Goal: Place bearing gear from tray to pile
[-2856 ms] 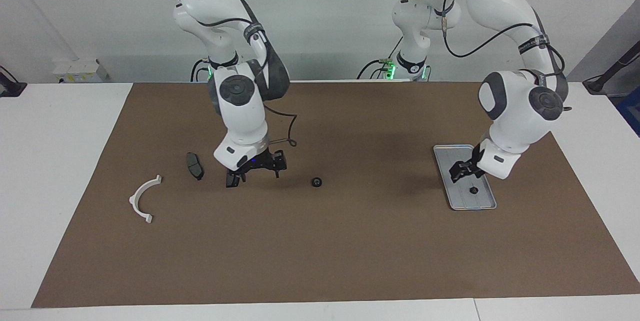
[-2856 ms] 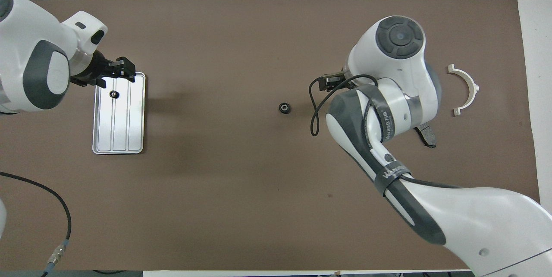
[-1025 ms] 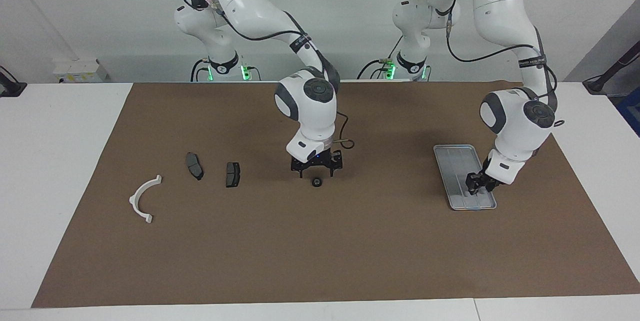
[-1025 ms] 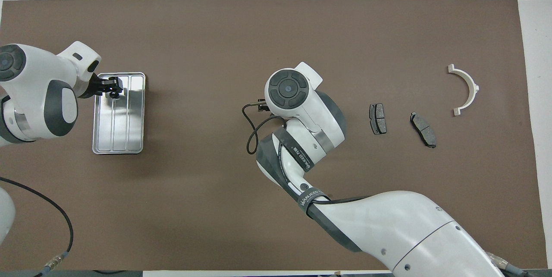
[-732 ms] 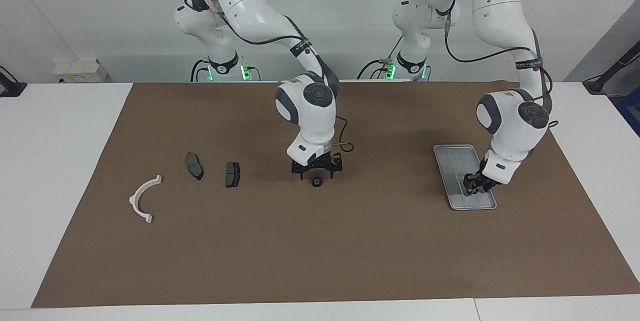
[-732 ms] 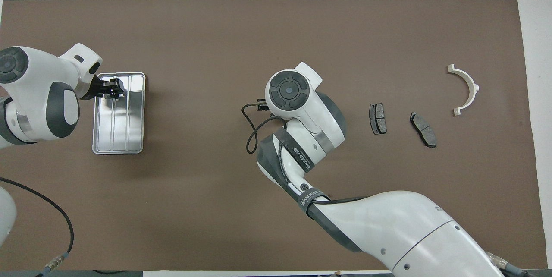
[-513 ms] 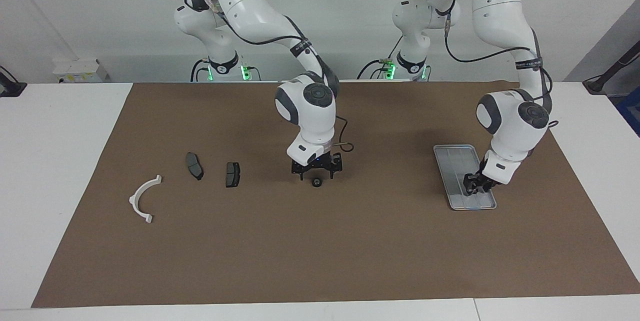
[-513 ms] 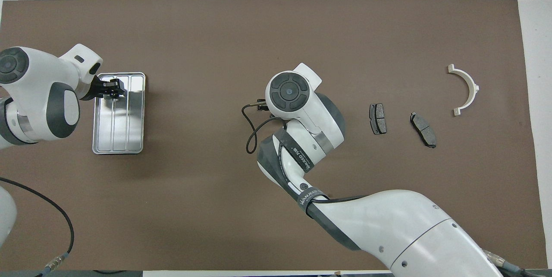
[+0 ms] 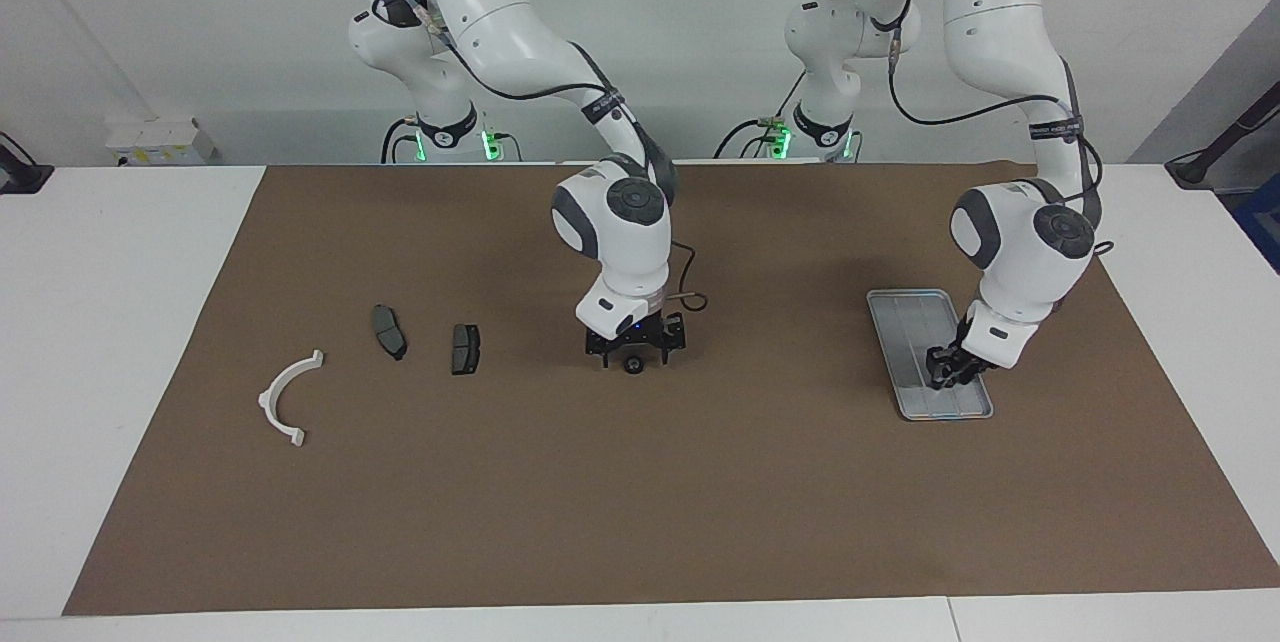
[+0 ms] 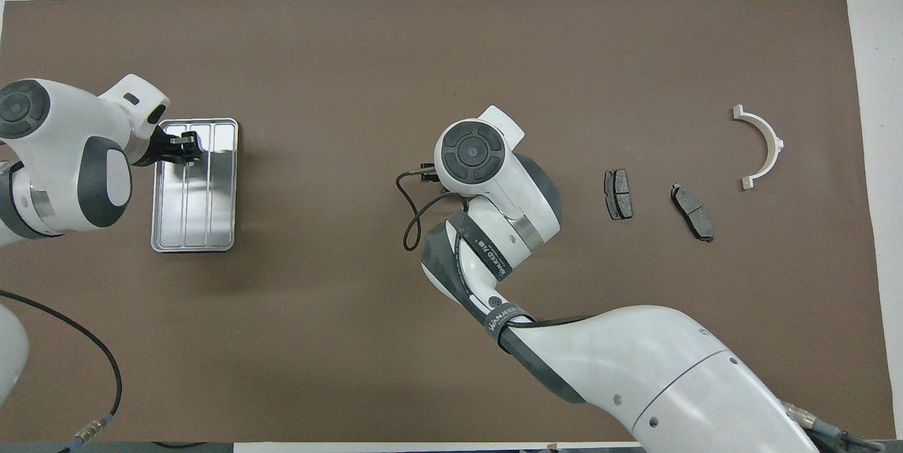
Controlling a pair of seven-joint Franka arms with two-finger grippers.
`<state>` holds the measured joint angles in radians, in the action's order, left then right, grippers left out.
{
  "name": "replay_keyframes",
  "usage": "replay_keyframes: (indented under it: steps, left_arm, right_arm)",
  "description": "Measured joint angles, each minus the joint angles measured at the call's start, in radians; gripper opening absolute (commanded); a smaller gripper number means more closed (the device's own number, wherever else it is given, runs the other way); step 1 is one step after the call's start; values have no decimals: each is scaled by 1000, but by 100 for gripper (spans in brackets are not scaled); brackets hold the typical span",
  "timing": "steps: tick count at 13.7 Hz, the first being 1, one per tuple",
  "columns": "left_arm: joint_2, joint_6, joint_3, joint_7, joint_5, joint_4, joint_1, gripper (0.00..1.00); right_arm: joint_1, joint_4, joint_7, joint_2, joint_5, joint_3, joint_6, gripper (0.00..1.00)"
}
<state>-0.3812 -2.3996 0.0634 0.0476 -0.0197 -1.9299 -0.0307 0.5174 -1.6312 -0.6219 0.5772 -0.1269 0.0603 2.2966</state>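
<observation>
**Both hands low over gears, none at the pile**

Right hand [image 9: 635,350] sits low over a bearing gear [image 9: 633,366] lying on the table mid-way along, fingers spread to either side of it, not yet clenched. Left hand [image 9: 946,374] is down in the tray [image 9: 905,322]; whether it grips a gear there cannot be told, as the hand hides the spot. The pile, a white bracket [image 9: 286,398] and two brake pads [image 9: 389,331] [image 9: 465,348], lies toward the right arm's end. No gear has reached it; by my reading, the carrying remains.
</observation>
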Motion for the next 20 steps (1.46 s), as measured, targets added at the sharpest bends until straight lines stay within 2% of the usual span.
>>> replay_keyframes:
  steps: [1,7,10,15,16,20]
  left_arm:
    - [1,0,0,0,0,0,-1,0]
    - [2,9,-1,26,0,13,-1,0]
    - [5,82,-10,85,0,75,-18,0]
    - [15,200,-13,127,-15,159,-30,0]
    - [18,226,-14,133,-23,171,-31,0]
    - [45,311,-22,270,-30,198,-106,0]
  right_arm:
    - [0,-1,0,0,0,0,0,92]
    - [0,-10,0,1,0,0,0,92]
    - [0,-13,0,2,0,0,1,66]
    - [0,-13,1,0,0,1,4,4]
    - [0,-12,7,-1,0,1,4,0]
    - [-7,8,51,-2,-1,-7,-12,0]
